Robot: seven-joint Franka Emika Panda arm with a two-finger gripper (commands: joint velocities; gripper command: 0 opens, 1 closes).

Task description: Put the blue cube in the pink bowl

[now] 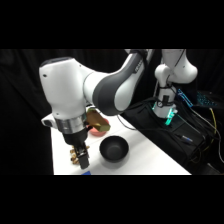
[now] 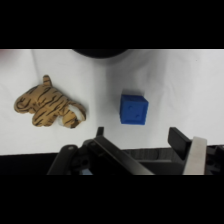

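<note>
Fingers [image 2: 145,142] spread wide, nothing btwn them. In wrist view one dark finger pokes up at left, the other at right w/ a pale pad. Blue cube [image 2: 134,107] sits on the white surface [image 2: 185,85] just ahead of the gap, roughly centred btwn the two, not touching either. It's near-square, so no real long axis; its faces sit slightly skewed to the finger line. Judged: mostly a straight drop, maybe a small twist.

Striped tiger toy [image 2: 47,106] lies off to the cube's side, apart. Black bowl [image 1: 114,149] is beside the fingers in side view; pink bowl [image 1: 98,123] farther back, partly hidden by the arm.
</note>
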